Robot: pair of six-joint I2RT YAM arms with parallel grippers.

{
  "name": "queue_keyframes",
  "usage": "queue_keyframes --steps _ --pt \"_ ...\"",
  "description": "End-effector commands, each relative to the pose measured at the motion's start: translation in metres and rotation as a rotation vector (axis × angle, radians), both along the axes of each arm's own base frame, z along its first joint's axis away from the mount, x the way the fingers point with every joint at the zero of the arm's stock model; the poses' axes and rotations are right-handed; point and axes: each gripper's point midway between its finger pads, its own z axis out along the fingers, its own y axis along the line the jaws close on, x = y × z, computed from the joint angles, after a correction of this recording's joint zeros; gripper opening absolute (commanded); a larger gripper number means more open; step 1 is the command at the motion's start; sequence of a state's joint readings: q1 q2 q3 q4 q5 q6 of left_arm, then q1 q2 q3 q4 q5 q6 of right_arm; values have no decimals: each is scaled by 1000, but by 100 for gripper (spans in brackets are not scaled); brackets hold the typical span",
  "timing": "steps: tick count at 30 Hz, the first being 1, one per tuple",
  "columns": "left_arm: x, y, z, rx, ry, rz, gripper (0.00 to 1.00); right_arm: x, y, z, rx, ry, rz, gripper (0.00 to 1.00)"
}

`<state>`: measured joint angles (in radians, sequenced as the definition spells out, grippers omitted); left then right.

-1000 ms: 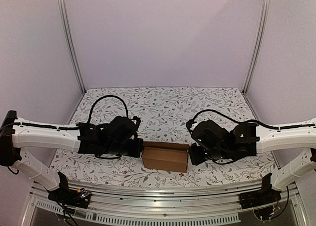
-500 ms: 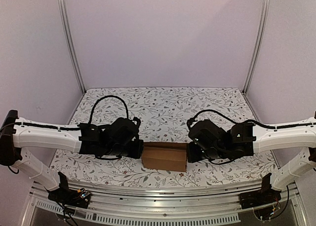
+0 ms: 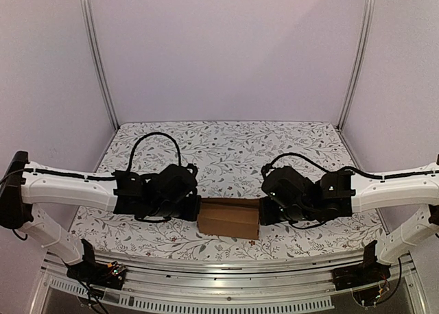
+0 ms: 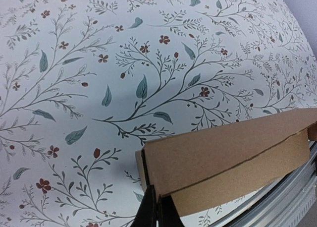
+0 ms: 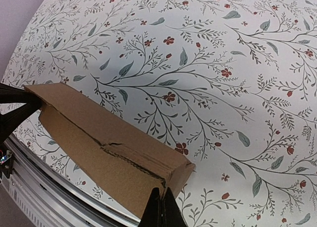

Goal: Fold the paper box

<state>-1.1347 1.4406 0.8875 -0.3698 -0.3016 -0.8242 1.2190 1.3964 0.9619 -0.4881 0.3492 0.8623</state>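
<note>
The paper box (image 3: 228,219) is a folded brown cardboard box lying on the floral table near the front edge, between both arms. It also shows in the left wrist view (image 4: 223,147) and the right wrist view (image 5: 99,138), where a rough seam runs along its top. My left gripper (image 3: 197,210) is shut, its tips (image 4: 157,199) against the box's left end corner. My right gripper (image 3: 262,212) is shut, its tips (image 5: 159,191) against the seam at the box's right end. Neither gripper pinches the box.
The floral tablecloth (image 3: 226,149) covers the table. A metal rail (image 3: 219,266) runs along the near edge just in front of the box. Lilac walls and two upright metal posts (image 3: 96,53) enclose the back and sides.
Both grippers have closed in on the box's ends. The box looks slightly narrower and its raised right end flap now lies flush.
</note>
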Motion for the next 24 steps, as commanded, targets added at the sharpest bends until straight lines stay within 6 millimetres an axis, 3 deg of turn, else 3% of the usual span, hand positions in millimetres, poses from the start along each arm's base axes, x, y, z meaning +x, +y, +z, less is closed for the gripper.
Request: queue_keyframes --steps 1,8,24 --pt "-34 -12 -25 43 113 -110 0 -4 28 15 110 9 35 0" --pt "-37 -12 -34 69 127 -110 3 -4 28 12 99 6 41 0" --pt "-42 -19 -44 131 124 -124 9 -4 25 30 149 -6 29 0"
